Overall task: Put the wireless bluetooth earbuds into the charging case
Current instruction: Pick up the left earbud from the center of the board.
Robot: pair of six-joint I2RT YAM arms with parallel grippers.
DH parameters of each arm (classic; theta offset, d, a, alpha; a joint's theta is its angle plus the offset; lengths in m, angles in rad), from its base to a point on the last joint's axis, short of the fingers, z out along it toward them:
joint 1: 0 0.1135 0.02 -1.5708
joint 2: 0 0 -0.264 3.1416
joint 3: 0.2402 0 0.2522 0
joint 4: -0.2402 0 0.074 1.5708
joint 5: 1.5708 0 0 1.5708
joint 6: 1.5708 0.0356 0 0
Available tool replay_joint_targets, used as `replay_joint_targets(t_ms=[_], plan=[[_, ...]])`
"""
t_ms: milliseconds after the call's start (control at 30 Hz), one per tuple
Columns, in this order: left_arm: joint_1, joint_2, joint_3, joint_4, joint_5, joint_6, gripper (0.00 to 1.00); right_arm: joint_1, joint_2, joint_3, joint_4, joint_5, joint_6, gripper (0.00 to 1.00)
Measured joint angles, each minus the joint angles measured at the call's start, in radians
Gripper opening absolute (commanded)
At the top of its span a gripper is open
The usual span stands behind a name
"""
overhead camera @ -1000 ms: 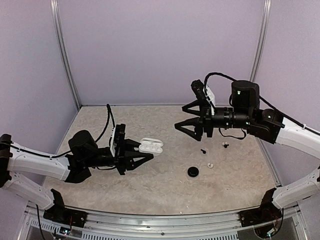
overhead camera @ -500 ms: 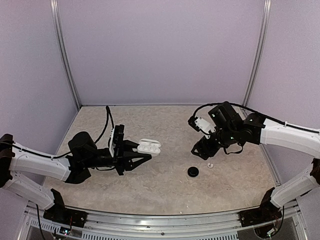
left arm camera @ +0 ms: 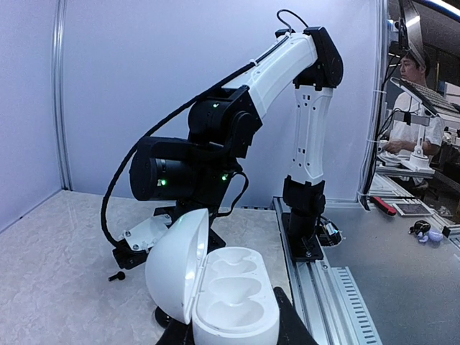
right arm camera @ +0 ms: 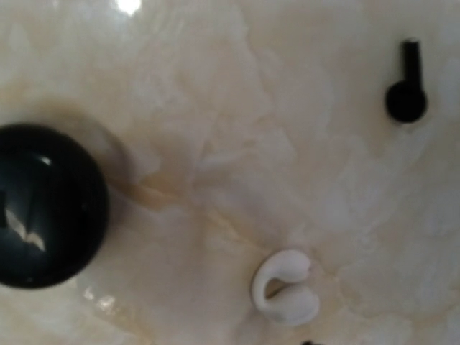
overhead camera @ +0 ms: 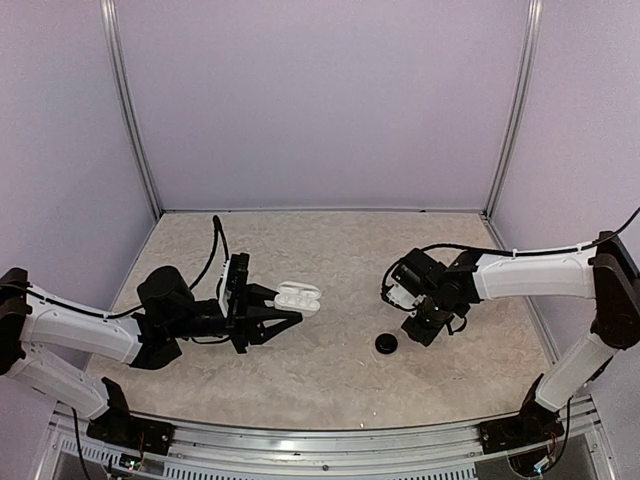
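My left gripper [overhead camera: 288,308] is shut on the charging case [overhead camera: 299,296] and holds it above the table with its lid open. In the left wrist view the case [left arm camera: 233,295] fills the lower middle, lid [left arm camera: 176,262] up at the left, and both sockets are empty. My right gripper [overhead camera: 425,327] is down at the table, right of the black disc [overhead camera: 386,343]. One white C-shaped earbud [right arm camera: 285,289] lies on the table right under it in the right wrist view; the jaws stand apart and out of that view. The other earbud is hidden.
The black round disc [right arm camera: 47,205] lies close to the left of the earbud. A small black pin [right arm camera: 407,92] lies on the table further off. The right forearm [overhead camera: 525,275] stretches across the right side of the table. Walls close three sides.
My right arm swung down from high at the back right to the table beside the black disc, over the earbud. My left gripper kept the open case nearly still.
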Motion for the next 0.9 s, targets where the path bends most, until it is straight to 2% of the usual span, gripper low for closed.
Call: replay_joint_targets(t_ms=[200, 900], plan=[[0.000, 0.000, -0.003, 0.000, -0.001, 0.000, 0.07, -0.006, 0.049, 0.000, 0.005, 0.009, -0.023, 0.34], [0.002, -0.005, -0.003, -0.001, -0.002, 0.002, 0.07, -0.042, 0.108, 0.000, 0.052, 0.018, -0.061, 0.27]])
